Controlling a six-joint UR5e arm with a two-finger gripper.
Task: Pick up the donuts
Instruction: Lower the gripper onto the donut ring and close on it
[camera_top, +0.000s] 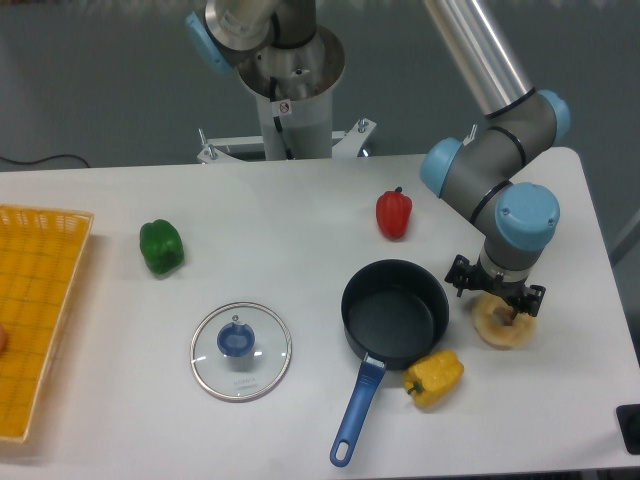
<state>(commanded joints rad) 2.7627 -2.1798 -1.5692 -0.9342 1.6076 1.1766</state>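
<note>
— Camera view, nearest first: where was the donut (504, 325)?
— Flat on the worktop (300, 210), hole up, right of the yellow pepper (434, 376) and black pan (394, 309). No long axis.
— And the hand (497, 301)?
— Directly over its upper edge, fingers down; how wide they stood, I couldn't tell.

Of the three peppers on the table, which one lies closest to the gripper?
The yellow pepper, by the pan's handle, just below-left of the gripper; the red pepper and green pepper are farther.
</note>
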